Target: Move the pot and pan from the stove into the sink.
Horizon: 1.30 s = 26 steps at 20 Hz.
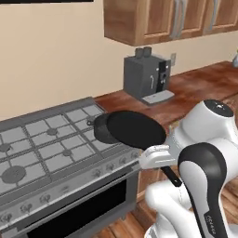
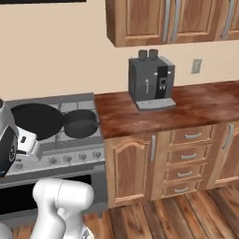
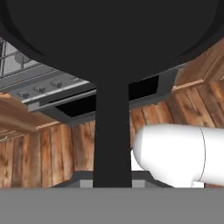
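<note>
1 wooden counter [image 2: 196, 105] adjoins the stove [image 1: 46, 148], plank floor [image 2: 186, 214] below.

The pan [image 3: 113, 35] spreads as a broad black round across the far part of the picture, its inside toward the camera. Its long black handle [image 3: 112, 135] runs straight from the pan down to the near edge. Beyond the pan on the left lies the grey stove [image 3: 48, 85] with front knobs and a dark oven door. Wooden floor [image 3: 52, 153] planks lie beneath.
</note>
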Motion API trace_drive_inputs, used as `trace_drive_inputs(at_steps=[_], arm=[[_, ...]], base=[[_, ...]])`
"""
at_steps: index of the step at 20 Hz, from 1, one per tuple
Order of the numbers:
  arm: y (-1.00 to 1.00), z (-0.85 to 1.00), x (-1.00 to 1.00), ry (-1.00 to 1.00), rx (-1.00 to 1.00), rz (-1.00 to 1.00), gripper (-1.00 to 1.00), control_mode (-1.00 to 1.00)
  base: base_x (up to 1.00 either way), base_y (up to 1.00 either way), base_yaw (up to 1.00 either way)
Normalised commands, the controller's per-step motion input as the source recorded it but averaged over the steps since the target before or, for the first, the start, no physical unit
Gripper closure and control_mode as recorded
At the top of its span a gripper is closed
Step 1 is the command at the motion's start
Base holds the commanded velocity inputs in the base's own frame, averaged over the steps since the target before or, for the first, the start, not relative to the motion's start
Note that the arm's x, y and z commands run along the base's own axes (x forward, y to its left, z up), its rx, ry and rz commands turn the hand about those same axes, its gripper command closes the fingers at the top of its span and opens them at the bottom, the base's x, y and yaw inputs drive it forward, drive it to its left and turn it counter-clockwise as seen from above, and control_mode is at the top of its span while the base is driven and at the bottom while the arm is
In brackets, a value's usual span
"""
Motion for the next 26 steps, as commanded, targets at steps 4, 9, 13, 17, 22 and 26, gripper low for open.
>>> trace_drive_inputs(at_steps=[4, 9, 13, 17, 22, 26], arm=[[0.0, 0.0, 0.0, 0.0, 0.0, 0.0, 1.0, 1.0], [0.0, 0.0, 0.0, 0.0, 0.0, 0.0, 1.0, 1.0], [0.0, 0.0, 0.0, 0.0, 0.0, 0.0, 1.0, 1.0], [0.0, 0.0, 0.0, 0.0, 0.0, 0.0, 1.0, 1.0], [0.0, 0.0, 0.0, 0.0, 0.0, 0.0, 1.0, 1.0], [0.0, 0.0, 0.0, 0.0, 0.0, 0.0, 1.0, 1.0]], base=[[0.07, -0.02, -0.47], [0.06, -0.04, -0.48], [0.06, -0.05, -0.48], [0.06, -0.05, -0.48], [0.06, -0.06, -0.48], [0.06, -0.06, -0.48]])
